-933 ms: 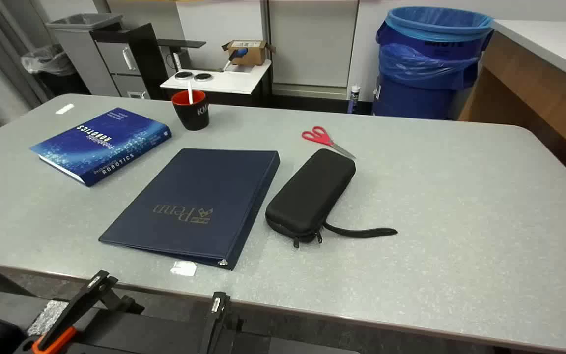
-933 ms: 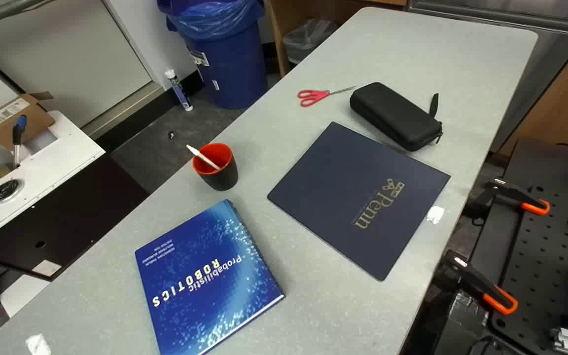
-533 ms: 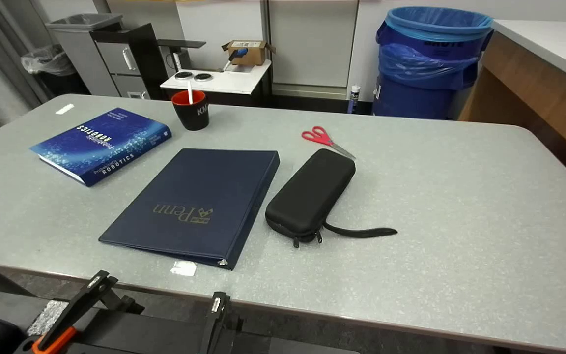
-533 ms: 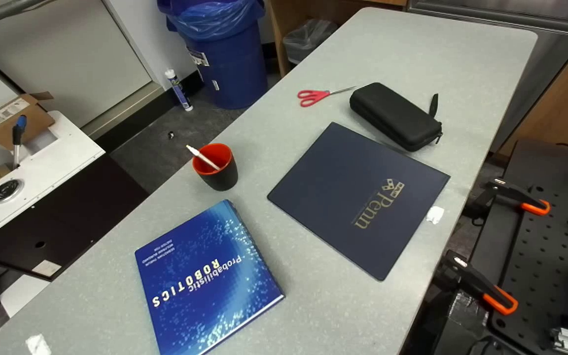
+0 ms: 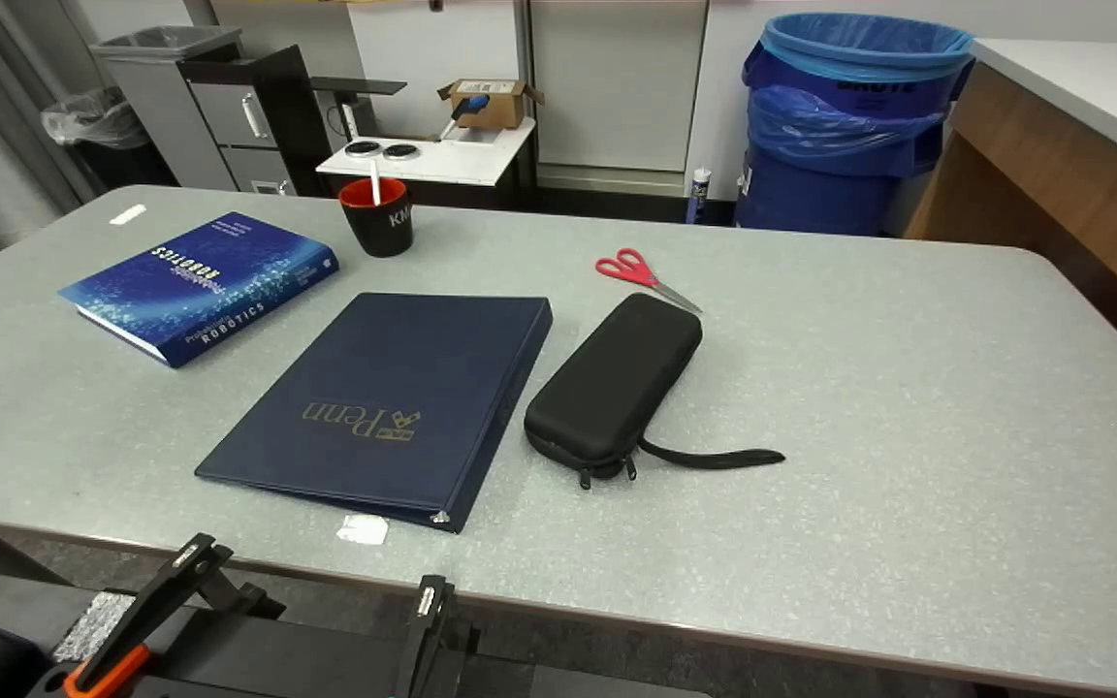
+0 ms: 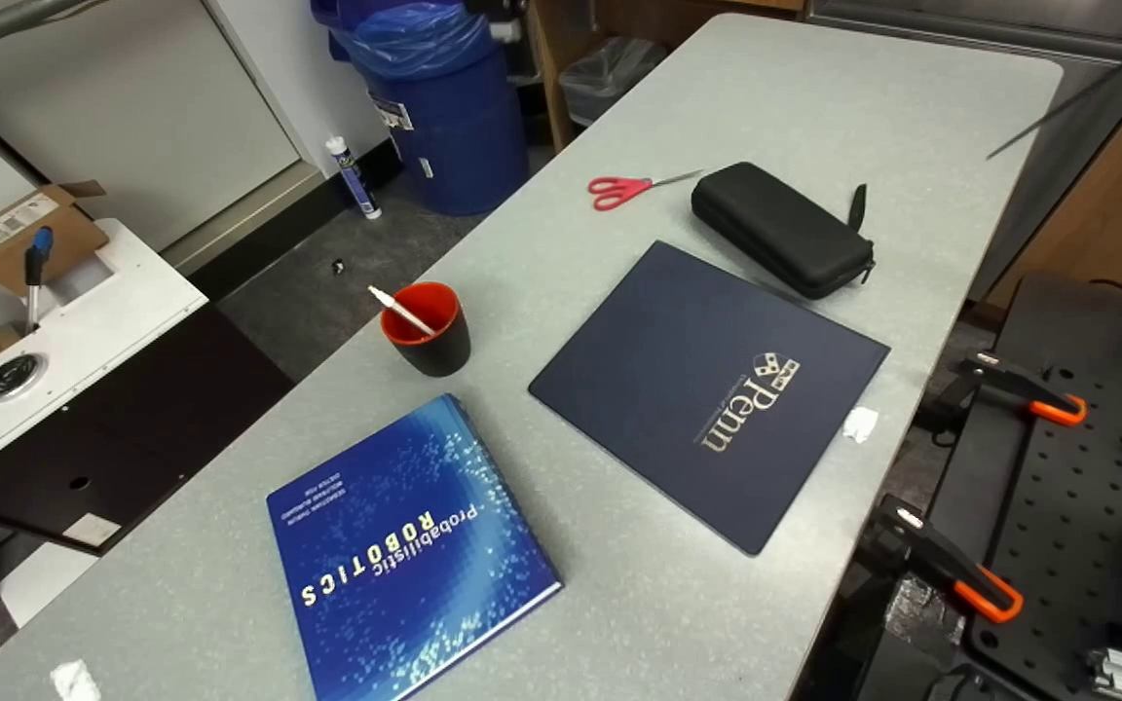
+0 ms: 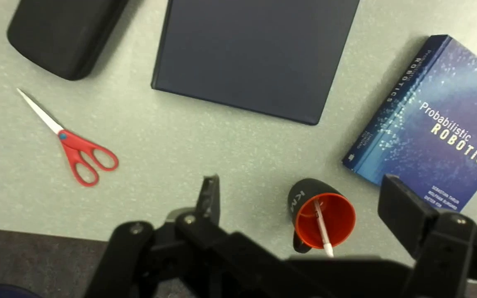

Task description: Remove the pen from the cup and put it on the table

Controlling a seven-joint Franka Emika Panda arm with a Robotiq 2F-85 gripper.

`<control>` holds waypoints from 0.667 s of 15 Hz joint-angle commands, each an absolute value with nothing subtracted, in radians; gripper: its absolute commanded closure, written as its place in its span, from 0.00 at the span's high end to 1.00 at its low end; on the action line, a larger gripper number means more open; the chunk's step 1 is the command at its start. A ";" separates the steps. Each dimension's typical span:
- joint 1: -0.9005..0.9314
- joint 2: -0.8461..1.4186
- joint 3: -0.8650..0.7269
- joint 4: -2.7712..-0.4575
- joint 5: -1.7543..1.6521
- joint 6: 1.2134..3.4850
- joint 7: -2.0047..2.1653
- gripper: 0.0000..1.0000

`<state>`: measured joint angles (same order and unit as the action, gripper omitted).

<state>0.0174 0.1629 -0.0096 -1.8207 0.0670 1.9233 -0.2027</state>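
Note:
The black cup with a red inside stands upright on the light-grey table (image 5: 908, 417) in both exterior views (image 5: 381, 233) (image 6: 440, 358). It also shows in the wrist view (image 7: 311, 189). The pale pen leans in the cup, its upper end sticking out past the rim, in both exterior views (image 5: 375, 182) (image 6: 403, 312) and the wrist view (image 7: 323, 229). My gripper (image 7: 302, 192) is open and empty in the wrist view. Its fingers are wide apart, above the cup, with the cup and pen showing between them. The pen's lower end is inside the cup.
A blue book (image 6: 405, 555) lies close to the cup. A dark blue binder (image 6: 707, 389), a black case (image 6: 780, 229) and red-handled scissors (image 6: 619, 190) also lie on the table. The cup stands near a table edge. A dark arm part (image 5: 436, 5) shows at an exterior view's top edge.
A small dark part of the arm or gripper has entered at the top edge of both exterior views. A thin dark line has come in at one right edge. The cup and pen have not moved.

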 commanded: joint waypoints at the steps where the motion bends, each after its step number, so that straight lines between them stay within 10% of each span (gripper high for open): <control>1: 0.012 0.191 0.012 -1.797 0.065 1.921 -0.199 1.00; 10: 0.027 0.342 0.015 -1.649 0.031 1.919 -0.109 1.00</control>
